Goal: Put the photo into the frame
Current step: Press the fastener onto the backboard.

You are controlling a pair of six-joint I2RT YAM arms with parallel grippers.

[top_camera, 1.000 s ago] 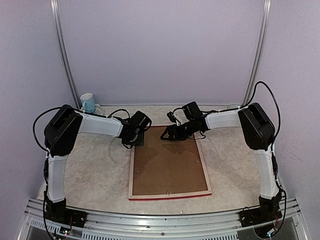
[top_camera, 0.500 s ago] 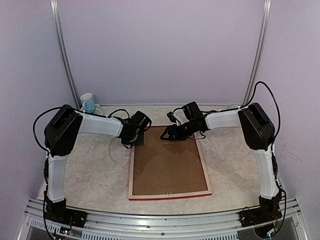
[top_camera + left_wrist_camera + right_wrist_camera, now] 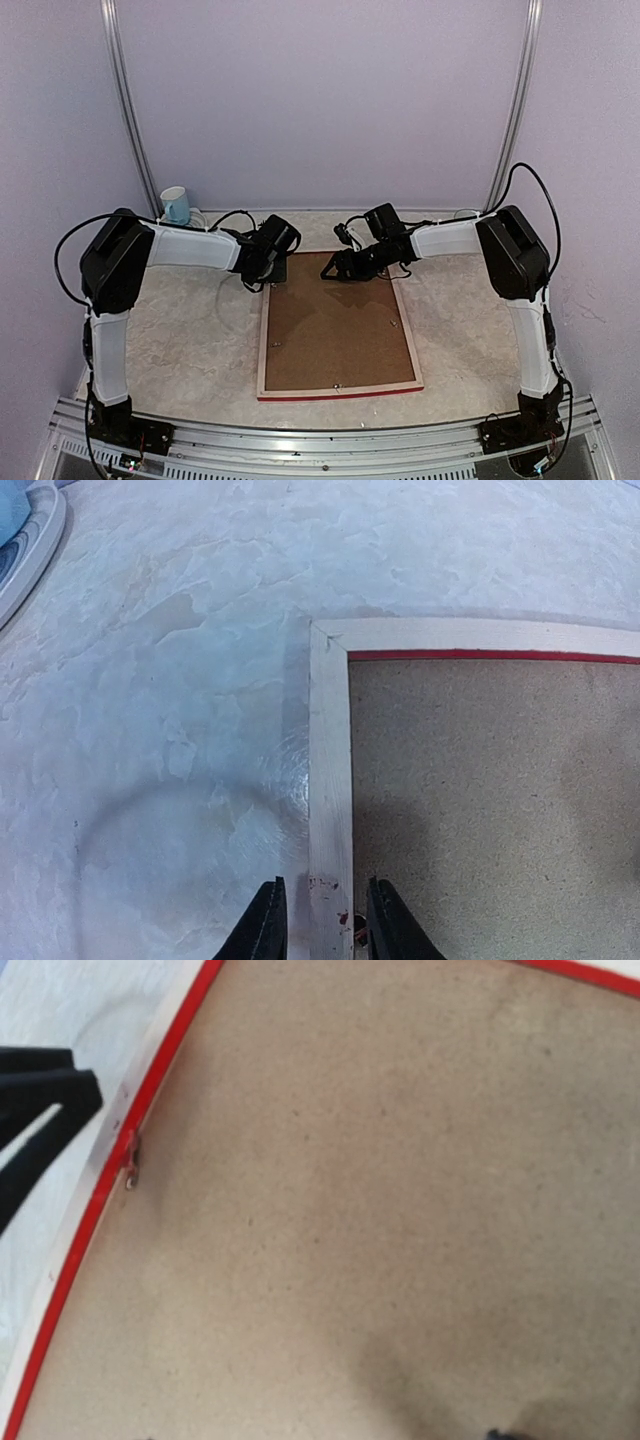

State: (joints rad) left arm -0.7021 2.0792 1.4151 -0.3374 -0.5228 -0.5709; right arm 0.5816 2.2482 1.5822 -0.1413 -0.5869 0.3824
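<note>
The frame (image 3: 263, 350) lies face down on the table, pale wood up and red at its edges. A plain brown backing board (image 3: 335, 335) fills it. The photo is hidden. My left gripper (image 3: 271, 267) is at the frame's far left corner. In the left wrist view it (image 3: 325, 932) is open, with its fingers on either side of the pale rail (image 3: 330, 780), small gaps showing. My right gripper (image 3: 335, 268) hovers low over the board's far edge. Its wrist view shows the board, the frame's edge and two dark fingertips (image 3: 492, 1434) far apart, so it is open and empty.
A blue mug (image 3: 176, 205) stands on a white plate at the back left, and the plate's rim shows in the left wrist view (image 3: 40, 540). A small red turn clip (image 3: 130, 1165) sits on the frame's inner edge. Marbled table surrounds the frame. Walls and metal rails close the back.
My left arm has shifted slightly toward the back left, its gripper staying at the frame's far left corner. The right arm and the frame have not moved.
</note>
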